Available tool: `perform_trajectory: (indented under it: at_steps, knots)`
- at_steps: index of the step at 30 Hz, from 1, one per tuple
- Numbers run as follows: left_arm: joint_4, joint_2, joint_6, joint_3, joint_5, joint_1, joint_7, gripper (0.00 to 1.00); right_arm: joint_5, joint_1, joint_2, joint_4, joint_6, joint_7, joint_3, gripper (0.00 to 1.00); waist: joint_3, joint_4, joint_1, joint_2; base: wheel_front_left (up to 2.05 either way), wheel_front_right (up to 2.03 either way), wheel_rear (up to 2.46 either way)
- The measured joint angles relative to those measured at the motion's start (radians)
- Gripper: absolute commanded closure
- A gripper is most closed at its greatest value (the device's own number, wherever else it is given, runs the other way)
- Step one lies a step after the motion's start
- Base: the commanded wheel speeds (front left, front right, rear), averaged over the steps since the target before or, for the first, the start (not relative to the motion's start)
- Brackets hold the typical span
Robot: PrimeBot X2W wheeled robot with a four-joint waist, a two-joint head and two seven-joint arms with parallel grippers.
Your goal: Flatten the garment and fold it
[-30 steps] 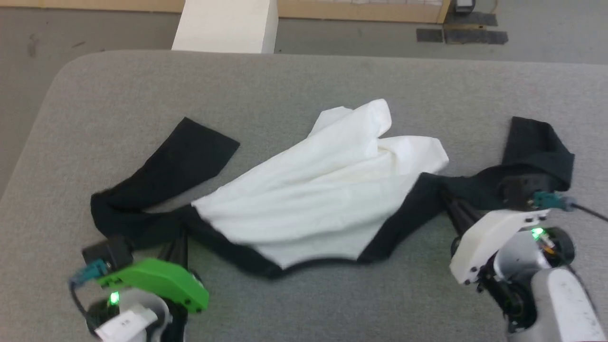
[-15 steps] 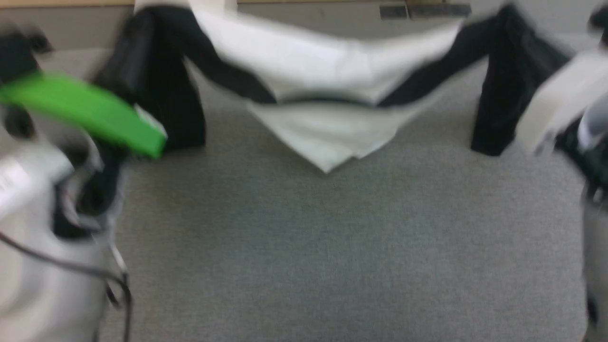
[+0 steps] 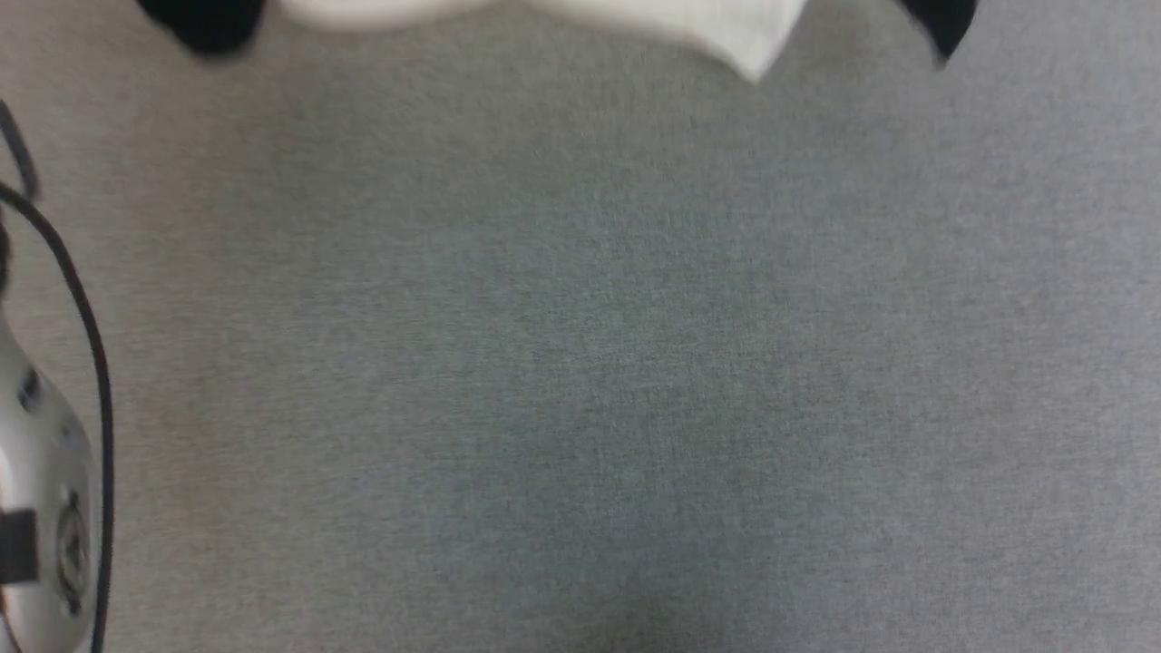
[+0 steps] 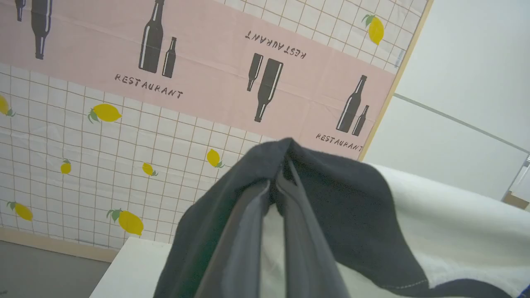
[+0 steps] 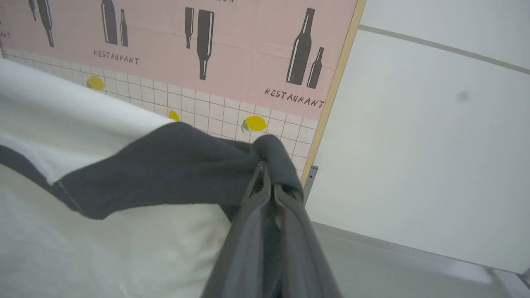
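The T-shirt [image 4: 455, 223] hangs stretched between the two arms. In the head view its blurred white hem and two black sleeve ends show along the top edge, above the grey tabletop [image 3: 580, 363]; whether the hem touches it cannot be told.

Left gripper [image 4: 280, 186]: fingers [image 4: 242, 248] pinched together on black sleeve cloth, which bunches over the tips. Right gripper [image 5: 268, 182]: fingers [image 5: 244, 248] clamped on the other black sleeve, with the white body running off to that view's left.

Behind is a printed wall cloth [image 4: 124, 124]: a pink band with black bottles and the word "RESTAURANT", once upside down, above a white grid dotted with yellow lemons. The left forearm [image 3: 41, 490] and its black cable [image 3: 104, 408] sit at the head view's lower left.
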Motion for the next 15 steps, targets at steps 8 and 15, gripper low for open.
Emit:
perform_trajectory:
  at_steps: [8, 15]
  knots:
    - [0.144, -0.025, -0.025, 0.032, 0.008, -0.106, -0.159, 1.0, -0.04, -0.137, 0.032, 0.154, 0.0, -0.194, -0.013, 1.0, 0.092, -0.021, -0.0001, 0.0, 0.0, 0.0, 0.0]
    - [0.249, 0.007, -0.108, -0.048, 0.03, 0.114, -0.134, 1.0, 0.054, 0.018, 0.003, 0.225, 0.0, -0.185, 0.058, 1.0, 0.067, -0.006, -0.0001, 0.0, 0.0, 0.0, 0.0]
